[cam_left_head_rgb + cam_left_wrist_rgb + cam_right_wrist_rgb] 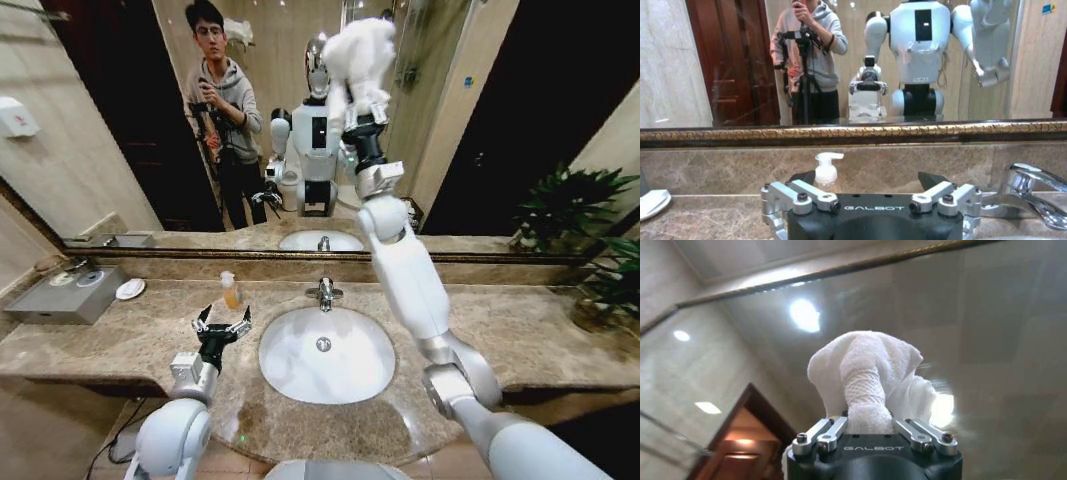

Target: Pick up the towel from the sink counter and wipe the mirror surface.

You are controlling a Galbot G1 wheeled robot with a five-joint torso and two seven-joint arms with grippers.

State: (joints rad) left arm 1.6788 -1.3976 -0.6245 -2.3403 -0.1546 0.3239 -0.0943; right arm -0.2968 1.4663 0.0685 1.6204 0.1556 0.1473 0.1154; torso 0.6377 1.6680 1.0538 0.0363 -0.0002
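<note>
My right arm reaches up over the basin, and its gripper is shut on the white towel. The bunched towel is held high against the mirror surface. In the right wrist view the towel bulges out from between the closed fingers of the right gripper, right at the glass. My left gripper hangs open and empty well above the sink counter, left of the basin. Seen from the left wrist, the left gripper faces the mirror's bronze frame.
An oval white basin with a chrome faucet sits mid-counter. A soap pump bottle stands just beyond my left gripper. A white soap dish and a grey box lie far left. A potted plant stands far right.
</note>
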